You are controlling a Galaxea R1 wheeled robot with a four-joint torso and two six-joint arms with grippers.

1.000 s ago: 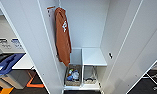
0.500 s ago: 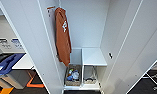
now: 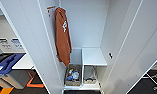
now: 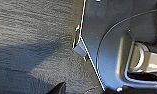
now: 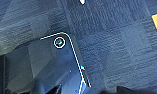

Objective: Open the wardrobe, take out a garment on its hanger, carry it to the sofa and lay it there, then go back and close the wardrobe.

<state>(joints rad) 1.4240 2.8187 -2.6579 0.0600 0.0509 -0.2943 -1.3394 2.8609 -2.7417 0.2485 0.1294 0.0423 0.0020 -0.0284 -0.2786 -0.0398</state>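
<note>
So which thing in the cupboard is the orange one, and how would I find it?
Look inside the open white wardrobe. The orange garment hangs high up on the left side, reaching down toward the two baskets at the bottom. It is the one long rust-orange thing in there, with a small white mark on it, against plain white walls.

The wardrobe [image 3: 89, 27] is running off the head view's top and right edges, its doors cut short. The contents of the woven basket [image 3: 73, 75] on its floor are blurring together, and the orange garment's [image 3: 62, 35] hanger is too small to make out.
</note>
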